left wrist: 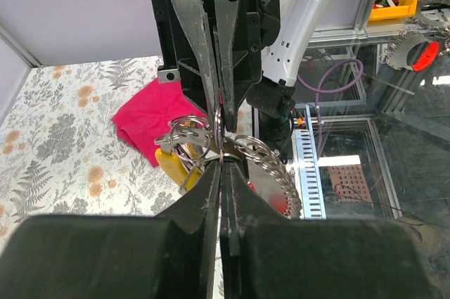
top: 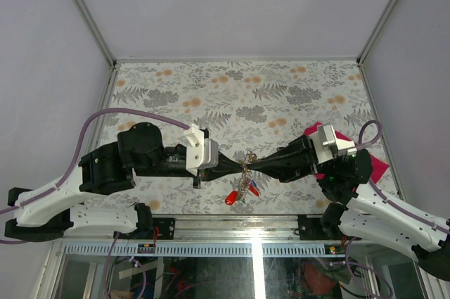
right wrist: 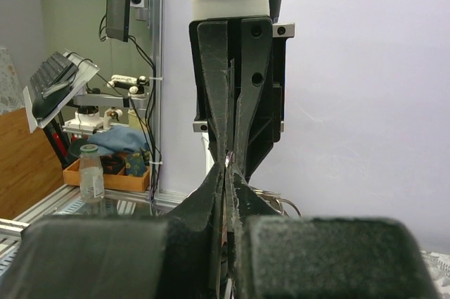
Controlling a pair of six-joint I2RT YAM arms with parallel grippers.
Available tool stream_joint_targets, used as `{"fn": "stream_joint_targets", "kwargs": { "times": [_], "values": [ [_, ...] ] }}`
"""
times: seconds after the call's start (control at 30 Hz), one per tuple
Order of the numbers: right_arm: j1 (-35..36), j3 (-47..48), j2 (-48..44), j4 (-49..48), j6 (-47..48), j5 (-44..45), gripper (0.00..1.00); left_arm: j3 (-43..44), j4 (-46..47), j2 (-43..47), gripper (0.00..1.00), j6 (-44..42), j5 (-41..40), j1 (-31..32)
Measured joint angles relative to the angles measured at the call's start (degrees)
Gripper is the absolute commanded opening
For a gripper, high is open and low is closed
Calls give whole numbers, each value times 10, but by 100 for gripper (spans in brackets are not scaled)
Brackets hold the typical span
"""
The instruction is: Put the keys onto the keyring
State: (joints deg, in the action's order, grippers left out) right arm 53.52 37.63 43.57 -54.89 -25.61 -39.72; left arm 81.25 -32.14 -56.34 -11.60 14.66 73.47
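L gripper (top: 238, 166) & R gripper (top: 253, 166) both pinch the keyring (top: 245, 164) tip-to-tip, well left of the pink cloth (top: 378, 167); keys (top: 242, 190) dangle from it. Risk: thin ring twists btwn the tips, slips out, bunch drops.

The left claw (top: 238, 166) and the right claw (top: 256, 166) meet tip to tip above the near middle of the table (top: 246, 95). The keyring (top: 246, 165) is held between their tips, and the keys (top: 240, 190) hang below it. A cloth (top: 380, 167) lies on the table's right side, partly under the right arm (top: 394, 218).
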Motion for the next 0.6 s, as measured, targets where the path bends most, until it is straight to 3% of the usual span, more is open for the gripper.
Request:
{"fn": "stream_joint_targets", "kwargs": {
  "times": [0.1, 0.33, 0.6],
  "values": [
    [0, 0, 0, -7, -2, 1, 0, -3, 7, 1, 1, 0, 0, 0],
    [0, 0, 0, -23, -1, 2, 0, -16, 17, 10, 20, 6, 0, 0],
    [0, 0, -5, -10, 10, -3, 0, -47, 46, 41, 26, 14, -12, 0]
  ]
}}
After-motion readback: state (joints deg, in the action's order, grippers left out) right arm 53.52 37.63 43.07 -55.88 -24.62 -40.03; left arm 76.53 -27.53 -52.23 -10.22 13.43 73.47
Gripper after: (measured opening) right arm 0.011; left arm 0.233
